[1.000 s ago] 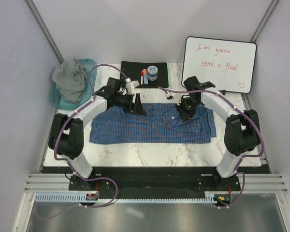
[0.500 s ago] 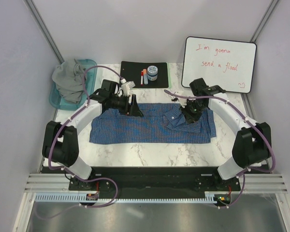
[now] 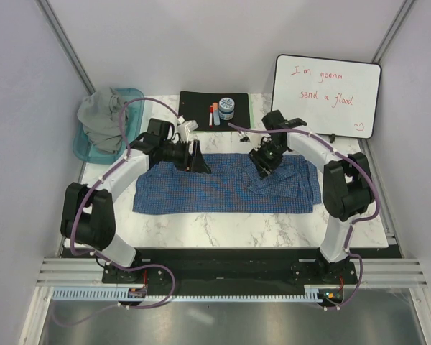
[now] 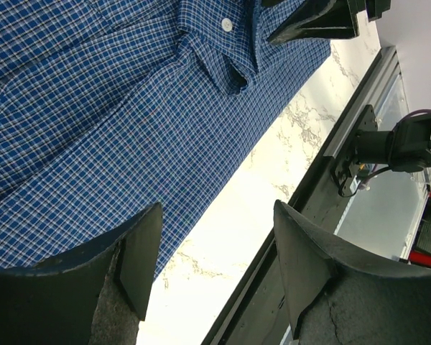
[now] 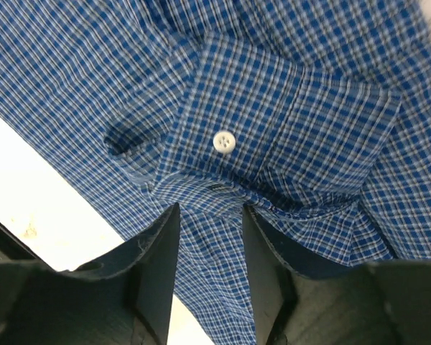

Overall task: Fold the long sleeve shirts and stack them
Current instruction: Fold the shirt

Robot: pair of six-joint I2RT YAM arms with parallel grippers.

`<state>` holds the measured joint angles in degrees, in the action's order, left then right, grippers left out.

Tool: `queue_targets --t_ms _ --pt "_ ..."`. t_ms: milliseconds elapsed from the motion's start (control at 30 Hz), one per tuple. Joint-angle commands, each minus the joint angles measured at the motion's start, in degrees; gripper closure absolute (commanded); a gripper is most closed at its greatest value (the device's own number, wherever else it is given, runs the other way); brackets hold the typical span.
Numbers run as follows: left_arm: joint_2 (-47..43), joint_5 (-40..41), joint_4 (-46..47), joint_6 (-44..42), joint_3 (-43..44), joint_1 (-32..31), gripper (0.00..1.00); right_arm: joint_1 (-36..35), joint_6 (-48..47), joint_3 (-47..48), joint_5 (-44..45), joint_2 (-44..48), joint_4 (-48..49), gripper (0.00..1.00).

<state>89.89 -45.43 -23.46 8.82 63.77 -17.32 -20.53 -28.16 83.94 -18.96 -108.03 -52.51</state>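
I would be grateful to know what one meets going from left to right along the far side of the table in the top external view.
Teal tub with the grey shirt heaped in it → black mat → whiteboard.

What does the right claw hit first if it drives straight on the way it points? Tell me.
Most likely the buttoned cuff of the blue-and-white checked woven shirt, which lies directly ahead of the right claw and its parted jaws. How close it is remains unclear.
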Motion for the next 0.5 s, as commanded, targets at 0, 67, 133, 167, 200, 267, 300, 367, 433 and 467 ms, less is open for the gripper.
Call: queue_targets --t_ms 0,67,133,167,200,267,300,367,433,467 --pt "-2.26 -1.07 0.7 -2.4 -0.57 0.89 0.3 -1.96 2.85 2.28 1.03 -1.04 1.53 0.48" --pt "-1.82 -1.07 0.61 -2.58 -0.49 1.41 0.3 -3.01 3.55 1.84 1.64 -1.57 2.06 0.45" --pt "-1.65 -1.24 0.52 -2.67 -0.4 1.59 0.3 -3.89 4.08 1.49 3.13 -2.27 2.5 0.4" --pt "-1.47 -1.41 0.52 -2.75 -0.4 1.85 0.3 -4.51 4.52 1.49 3.66 -2.62 3.02 0.39" --pt "-1.47 -1.5 0.52 -2.84 -0.49 1.94 0.3 -4.78 4.78 1.4 4.19 -2.8 3.29 0.39" --pt "-1.64 -1.42 0.35 -3.1 -0.66 2.12 0.3 -5.48 5.83 1.23 7.16 -3.07 4.95 0.39" --pt "-1.91 -1.42 0.35 -3.11 -0.84 2.2 0.3 -5.66 6.19 1.31 8.05 -3.24 5.48 0.38" --pt "-2.17 -1.33 0.17 -3.37 -1.19 2.29 0.3 -5.92 6.89 1.84 10.25 -3.77 6.1 0.38" --pt "-2.43 -1.24 0.09 -3.54 -1.54 2.38 0.3 -6.27 7.77 2.19 11.4 -4.29 6.45 0.38" --pt "-2.52 -1.33 0.08 -3.72 -1.63 2.64 0.3 -6.62 7.95 2.28 12.01 -4.38 6.72 0.38"
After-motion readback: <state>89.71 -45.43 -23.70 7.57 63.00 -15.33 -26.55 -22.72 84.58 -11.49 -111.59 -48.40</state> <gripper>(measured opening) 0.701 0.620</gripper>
